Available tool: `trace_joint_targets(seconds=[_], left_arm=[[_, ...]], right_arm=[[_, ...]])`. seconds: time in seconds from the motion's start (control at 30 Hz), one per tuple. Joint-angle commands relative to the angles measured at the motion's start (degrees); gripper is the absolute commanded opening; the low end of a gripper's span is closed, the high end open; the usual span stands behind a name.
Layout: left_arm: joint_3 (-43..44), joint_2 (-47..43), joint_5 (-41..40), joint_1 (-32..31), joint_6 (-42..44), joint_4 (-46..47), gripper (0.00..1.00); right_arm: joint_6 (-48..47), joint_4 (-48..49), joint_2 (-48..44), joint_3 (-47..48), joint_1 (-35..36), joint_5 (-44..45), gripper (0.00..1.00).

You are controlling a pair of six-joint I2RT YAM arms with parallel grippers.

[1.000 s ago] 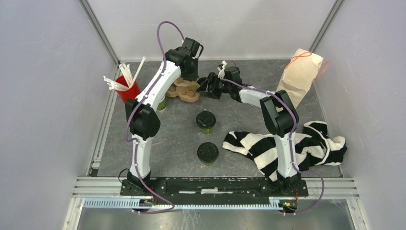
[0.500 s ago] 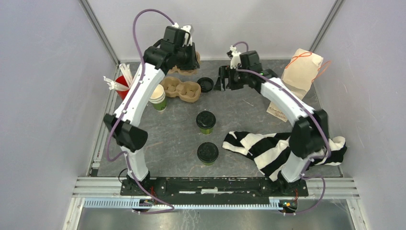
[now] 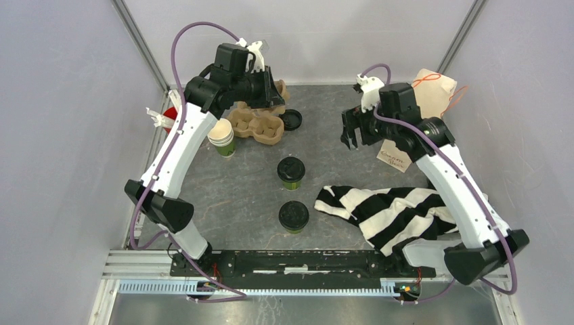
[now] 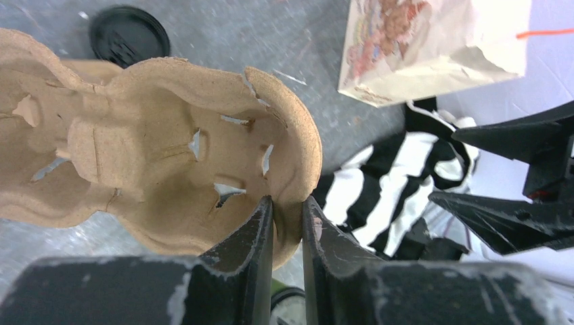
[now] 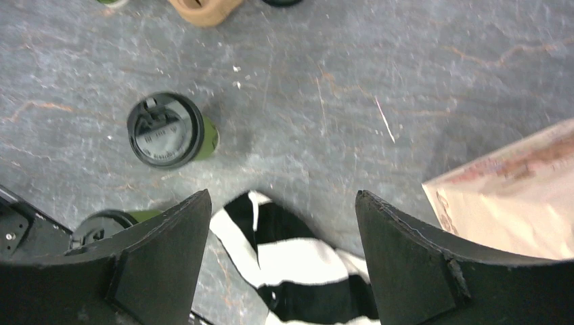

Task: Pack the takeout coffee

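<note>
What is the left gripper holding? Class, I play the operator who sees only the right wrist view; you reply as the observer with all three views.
Observer: The left gripper is shut on the rim of a brown pulp carrier, held up at the back.
Operator: What stands at the far left?
Observer: A red cup with white straws, at the left edge.
Operator: Any cup without a lid?
Observer: Yes, a stack of unlidded green cups, standing beside a second carrier that lies on the table.
</note>
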Motion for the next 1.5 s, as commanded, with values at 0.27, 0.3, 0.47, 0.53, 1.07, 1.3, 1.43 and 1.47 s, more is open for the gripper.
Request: trace_joint_targets(seconds=[0.27, 0.3, 0.47, 0.53, 1.07, 1.3, 1.43, 1.47], left_arm=[[-6.31, -12.25, 7.16, -1.26, -6.37, 0.85, 0.02], [-6.64, -12.35, 7.4, -1.31, -5.96, 0.54, 0.02], [-6.75, -10.95, 7.33, -1.28, -3.6, -0.69, 0.02], [-6.51, -10.45, 7.78, -1.27, -3.47, -0.28, 0.02], [-7.15, -7.7, 8.54, -1.34, -1.65, 3.7, 0.02], [-4.02, -4.97, 5.55, -1.31, -0.94, 3.13, 0.02], [-0.44, -2.33, 5.22, -1.3, -0.82, 1.59, 0.02], [0.02, -1.96, 5.17, -1.3, -0.8, 1.44, 0.02]], right_arm=[[-3.38, -13.3, -0.69, 13.11, -0.04, 34.03, 0.93], [-3.49, -13.16, 0.35, 14.64, -0.05, 35.17, 0.93], [-2.27, -9.28, 4.5, 16.95, -1.61, 40.24, 0.98], [-1.44, -7.81, 5.7, 16.16, -3.13, 40.59, 0.98], [15.72, 2.86, 18.34, 13.46, -12.3, 43.66, 0.86], [15.16, 8.57, 22.32, 12.42, -15.71, 44.76, 0.81], [11.68, 9.26, 25.31, 15.89, -16.09, 43.35, 0.72], [11.31, 9.49, 25.67, 16.15, -16.1, 42.96, 0.69]])
